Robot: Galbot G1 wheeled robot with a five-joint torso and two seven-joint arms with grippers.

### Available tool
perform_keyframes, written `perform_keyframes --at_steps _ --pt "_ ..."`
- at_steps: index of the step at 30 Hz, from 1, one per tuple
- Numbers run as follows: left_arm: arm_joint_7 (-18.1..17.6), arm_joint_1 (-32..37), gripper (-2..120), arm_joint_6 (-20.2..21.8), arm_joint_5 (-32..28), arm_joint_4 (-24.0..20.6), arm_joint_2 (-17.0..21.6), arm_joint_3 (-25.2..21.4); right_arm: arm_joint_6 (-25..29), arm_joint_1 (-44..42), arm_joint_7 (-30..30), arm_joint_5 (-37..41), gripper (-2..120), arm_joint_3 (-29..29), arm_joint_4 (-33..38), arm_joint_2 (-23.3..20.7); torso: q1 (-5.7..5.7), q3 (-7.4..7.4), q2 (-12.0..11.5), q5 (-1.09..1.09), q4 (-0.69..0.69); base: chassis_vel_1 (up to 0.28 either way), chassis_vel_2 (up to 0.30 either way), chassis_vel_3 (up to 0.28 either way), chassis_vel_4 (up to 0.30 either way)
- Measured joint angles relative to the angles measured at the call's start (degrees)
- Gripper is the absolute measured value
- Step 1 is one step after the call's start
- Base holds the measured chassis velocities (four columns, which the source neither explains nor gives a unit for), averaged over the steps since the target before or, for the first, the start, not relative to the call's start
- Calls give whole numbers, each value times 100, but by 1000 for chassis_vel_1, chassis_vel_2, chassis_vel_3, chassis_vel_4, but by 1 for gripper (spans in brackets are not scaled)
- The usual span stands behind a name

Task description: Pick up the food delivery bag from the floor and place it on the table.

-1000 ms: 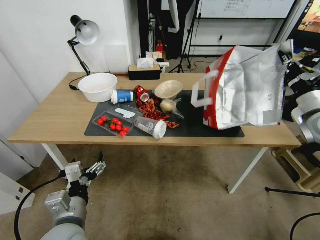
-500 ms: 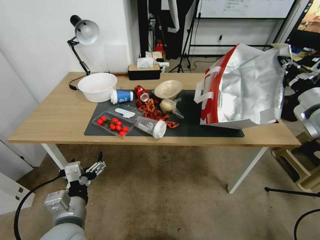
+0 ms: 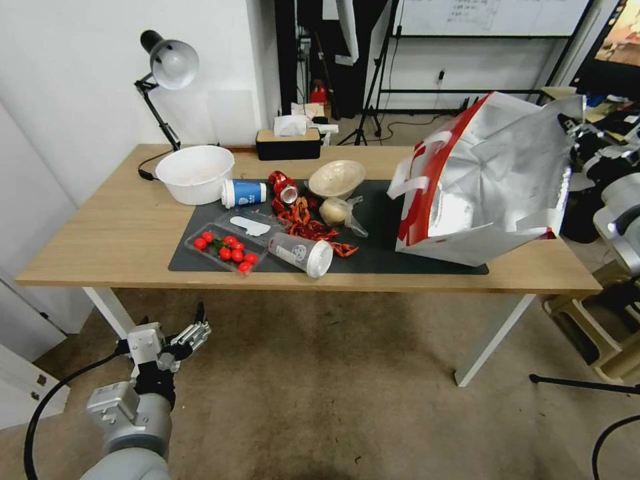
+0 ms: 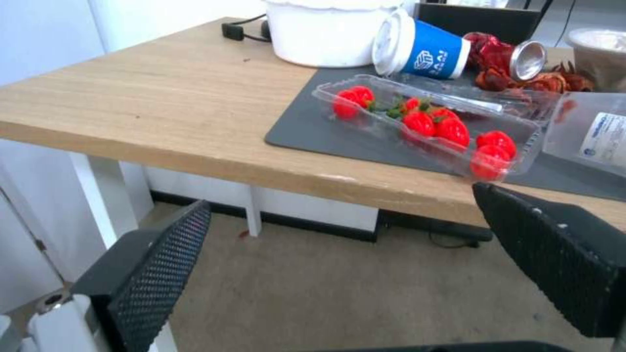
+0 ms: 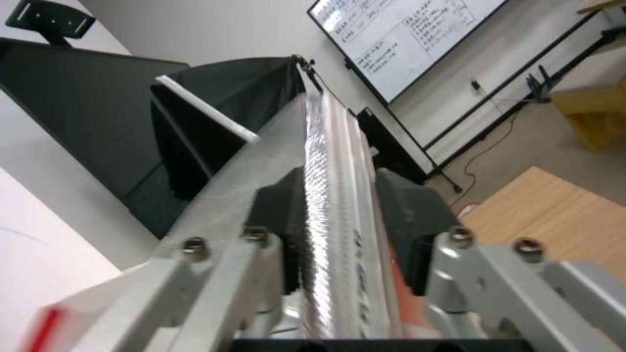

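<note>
1. Food delivery bag (image 3: 490, 180) is at the right end of the desk (image 3: 113, 227). Its lower edge lies on the dark grey mat (image 3: 380, 220) and on the wood beside it, and the whole bag leans to the right, with the foil side turned up to my head camera.

2. My right tool (image 5: 339, 230) is letting go of the bag's upper foil edge. In the right wrist view I see the two black pads (image 5: 283, 220) moving apart on both sides of the thin silver sheet. I judge that the grip I am now releasing is the reason why the top of the bag is high while the bottom is already resting.

3. The bag is tilted and not upright, but its bottom is already resting on the desk as I let go now. The white handles (image 3: 417, 170) hang loose on the red side, towards the middle of the desk.

4. The placing spot seems well chosen: it is the free part of the mat, apart from the bowl (image 3: 337, 177), the spilled red food scraps (image 3: 303, 223) and the lying plastic cup (image 3: 303, 253).

5. My left tool (image 3: 190, 333) is parked low, in front of the desk above the floor (image 3: 333, 400). Its fingers (image 4: 156, 274) are apart and hold nothing, with the tray of red fruit (image 4: 424, 124) seen beyond them.

6. My judgement: the task is almost finished, and only the end of the release remains.
</note>
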Motion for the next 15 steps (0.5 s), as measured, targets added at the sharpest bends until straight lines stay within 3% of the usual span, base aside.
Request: perform_keyframes --at_steps 3,8,9,11,15 --pt "1 -4 100 -2 2 -4 -2 -12 3 94 -47 -108 48 -66 -26 0 0 0 0 0 0 0 0 0 0" --pt "1 -13 100 -2 1 -4 2 -21 -17 168 -123 -273 58 -129 -53 -13 0 0 0 0 0 0 0 0 0" --pt "1 -23 100 -1 -5 -4 6 -25 -50 214 -157 -385 69 -181 -59 -31 0 0 0 0 0 0 0 0 0" --pt "-4 -31 100 1 -16 0 6 -25 -91 232 -169 -481 78 -225 -57 -46 0 0 0 -1 0 0 0 0 0" --pt "-6 -39 100 5 -31 15 9 -25 -141 204 -189 -612 89 -251 -29 -47 0 0 0 -1 0 0 0 0 0"
